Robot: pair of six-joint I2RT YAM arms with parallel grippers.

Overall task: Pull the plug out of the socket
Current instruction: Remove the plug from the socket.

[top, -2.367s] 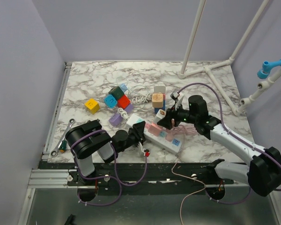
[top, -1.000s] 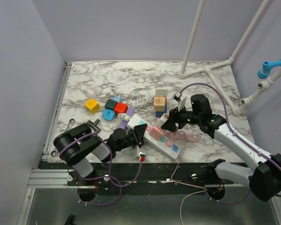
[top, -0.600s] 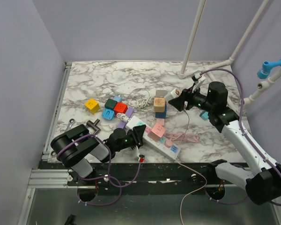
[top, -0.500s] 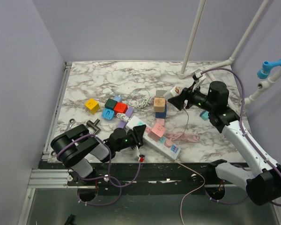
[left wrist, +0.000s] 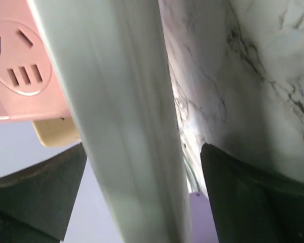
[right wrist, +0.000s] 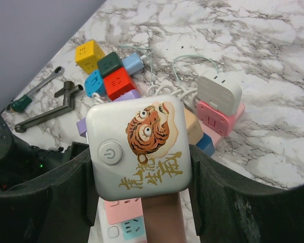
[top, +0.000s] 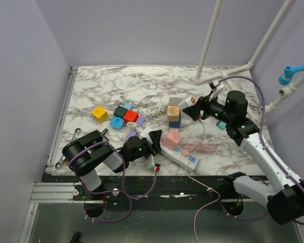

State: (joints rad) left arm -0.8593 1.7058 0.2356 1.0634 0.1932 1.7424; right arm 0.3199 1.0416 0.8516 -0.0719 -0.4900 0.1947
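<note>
The plug (right wrist: 139, 147) is a white cube with a tiger print and a power button. It hangs in the air with my right gripper (right wrist: 139, 162) shut on its two sides. From above, the plug (top: 188, 100) and right gripper (top: 192, 107) are raised behind and to the right of the socket. A pink cable (top: 202, 129) hangs down from the plug. The socket is a white power strip (top: 180, 151) with pink and blue faces (right wrist: 122, 220) lying near the table's front edge. My left gripper (top: 153, 140) is open around the strip's left end (left wrist: 126, 126), a gap on each side.
Coloured adapter cubes, yellow (top: 99, 113), green (top: 120, 112), red (top: 131, 116) and blue (top: 117, 123), lie left of the strip. A beige and blue stack (top: 174, 114) stands behind it. A wrench (top: 71, 140) lies at the left edge. White pipes (top: 228, 73) stand at the back right.
The right gripper pulled the plug out of the strip and carried it up and back to the right. The left gripper's fingers spread apart from the strip's end.
</note>
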